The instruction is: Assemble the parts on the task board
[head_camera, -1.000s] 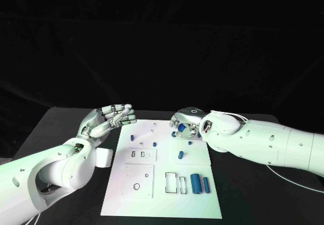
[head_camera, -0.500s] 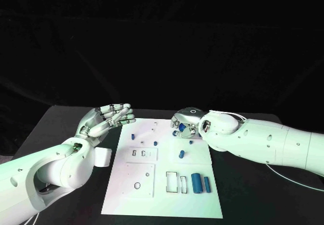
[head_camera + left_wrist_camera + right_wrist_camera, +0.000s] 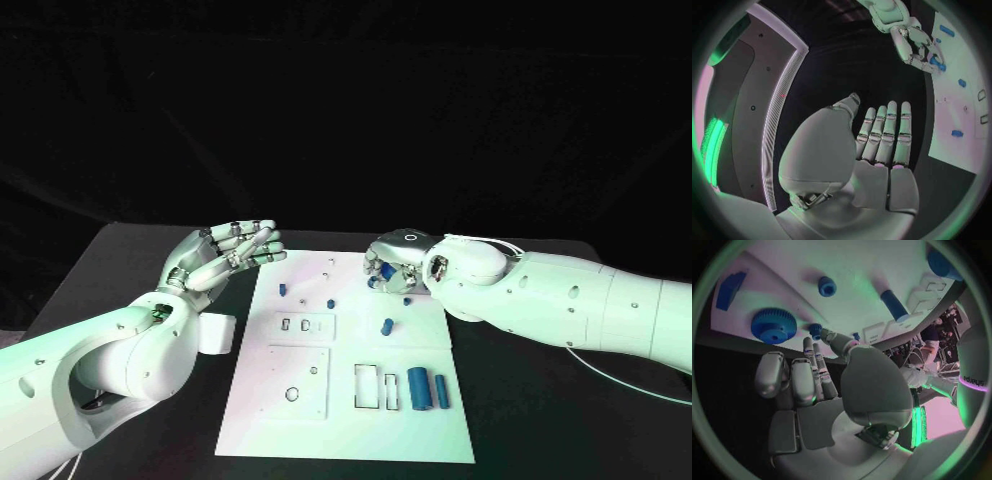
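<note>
A: Since a second ago the silver many-fingered left hand (image 3: 224,255) has stayed almost still beside the flat white plastic task board (image 3: 274,420); the glossy right hand (image 3: 394,265) has hardly shifted.

B: How is the left hand?

A: Raised beside the board's far left corner, palm sideways, its segmented metal fingers (image 3: 886,135) straight, side by side, holding nothing.

B: And the right?

A: It hangs over the board's far right part, fingers pointing down at a small blue peg (image 3: 816,330). I cannot tell whether they pinch it or only touch it.

B: What else is near it?

A: A toothed blue gear wheel (image 3: 774,325), a round blue knob (image 3: 827,286) and a smooth blue cylinder (image 3: 894,305) lie on the matte white surface.

B: Nearer the robot?

A: Two longer blue bars (image 3: 428,390) lie side by side next to rectangular cut-outs (image 3: 379,389).
</note>
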`<state>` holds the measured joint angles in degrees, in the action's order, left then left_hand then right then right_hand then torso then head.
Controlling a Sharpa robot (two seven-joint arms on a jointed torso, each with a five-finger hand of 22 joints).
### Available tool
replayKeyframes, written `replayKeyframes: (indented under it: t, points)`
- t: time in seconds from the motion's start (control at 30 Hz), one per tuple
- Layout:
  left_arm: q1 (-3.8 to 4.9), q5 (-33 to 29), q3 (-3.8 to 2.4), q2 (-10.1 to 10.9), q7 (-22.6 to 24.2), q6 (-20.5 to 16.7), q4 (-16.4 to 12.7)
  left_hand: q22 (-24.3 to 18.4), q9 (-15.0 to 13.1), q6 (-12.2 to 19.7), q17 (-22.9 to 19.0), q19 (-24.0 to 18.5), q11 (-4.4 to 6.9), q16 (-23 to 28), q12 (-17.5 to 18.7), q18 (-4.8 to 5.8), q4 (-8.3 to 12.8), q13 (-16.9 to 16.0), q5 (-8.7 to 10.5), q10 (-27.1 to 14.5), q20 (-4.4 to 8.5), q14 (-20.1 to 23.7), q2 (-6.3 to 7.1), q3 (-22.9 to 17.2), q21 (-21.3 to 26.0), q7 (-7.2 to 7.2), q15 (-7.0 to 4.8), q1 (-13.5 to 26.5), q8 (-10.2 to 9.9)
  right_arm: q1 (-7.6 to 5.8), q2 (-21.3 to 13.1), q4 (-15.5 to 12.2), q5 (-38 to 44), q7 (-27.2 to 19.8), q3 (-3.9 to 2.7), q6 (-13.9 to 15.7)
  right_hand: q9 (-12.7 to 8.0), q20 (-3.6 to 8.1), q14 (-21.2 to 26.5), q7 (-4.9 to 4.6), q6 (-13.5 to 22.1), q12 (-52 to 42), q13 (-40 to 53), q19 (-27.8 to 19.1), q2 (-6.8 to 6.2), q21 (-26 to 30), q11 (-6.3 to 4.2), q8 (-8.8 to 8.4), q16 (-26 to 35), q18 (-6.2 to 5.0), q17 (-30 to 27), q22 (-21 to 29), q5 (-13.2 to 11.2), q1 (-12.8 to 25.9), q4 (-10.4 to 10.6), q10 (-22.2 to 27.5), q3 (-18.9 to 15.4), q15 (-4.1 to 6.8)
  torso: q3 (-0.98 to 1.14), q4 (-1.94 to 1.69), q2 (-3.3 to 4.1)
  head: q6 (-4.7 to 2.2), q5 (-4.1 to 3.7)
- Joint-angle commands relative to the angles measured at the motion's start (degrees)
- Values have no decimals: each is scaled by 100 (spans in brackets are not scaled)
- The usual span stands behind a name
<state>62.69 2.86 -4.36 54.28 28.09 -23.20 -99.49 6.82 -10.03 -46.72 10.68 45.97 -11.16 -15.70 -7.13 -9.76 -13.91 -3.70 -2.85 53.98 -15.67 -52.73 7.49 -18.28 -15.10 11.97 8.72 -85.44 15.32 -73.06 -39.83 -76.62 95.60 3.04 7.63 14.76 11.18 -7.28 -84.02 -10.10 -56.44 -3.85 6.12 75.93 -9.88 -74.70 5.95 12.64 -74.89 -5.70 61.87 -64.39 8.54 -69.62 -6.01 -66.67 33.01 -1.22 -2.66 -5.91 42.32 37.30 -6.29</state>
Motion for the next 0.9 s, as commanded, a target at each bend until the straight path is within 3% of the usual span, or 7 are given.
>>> replayKeyframes:
  t: [0.03, 0.5, 0.67, 0.9]
  points:
    - [9, -17, -6, -16, 18, 101, -4, -10, 5, -19, 10, 19, -23, 19, 35, -73, 11, 6, -5, 11, -23, 20, 37, -37, 1, 226, 34, 36, -34, 9, 19, 7, 91, 27, -1, -122, 15, 13, -132, 13, -49, -30, 11, 49, 25, -50, -4, 36, -35, 56, 15, -41, 0, -70, 2, -57, 55, 10, -6, -24, 4, -2, -13]
    - [9, -17, -5, -10, 6, 112, -1, -10, 5, -19, 10, 19, -23, 19, 35, -73, 11, 6, -5, 11, -23, 20, 37, -37, 1, 226, 34, 36, -34, 80, 85, 135, 91, 45, 0, -114, 29, 21, -136, 19, -54, -23, 11, 103, 49, -126, -11, 45, -77, 78, 57, -162, -2, -75, 21, -83, 84, 17, -13, -46, 20, 27, -10]
    - [9, -18, -5, 3, 3, 112, -17, -10, 5, -19, 10, 19, -23, 19, 35, -73, 11, 6, -5, 11, -23, 20, 37, -37, 1, 226, 34, 36, -34, 92, 74, 133, 95, 54, 0, -84, 53, 29, -135, 34, -66, -36, 30, 142, 66, -192, -29, 65, -112, 95, 77, -262, -32, -84, 41, -155, 105, 29, -25, -57, 27, 32, -14]
    - [9, -18, -5, -18, -1, 114, 16, -13, 7, -18, 11, 20, -24, 23, 45, -73, 12, 6, -5, 10, -24, 21, 36, -42, 3, 227, 36, 40, -39, 102, 44, 100, 98, 16, 0, 201, 186, 94, -132, 141, -268, -118, 137, 287, 247, -405, -137, 246, -192, 150, 117, -598, -263, -272, 10, -452, 288, 115, -28, -41, 35, 41, -24]
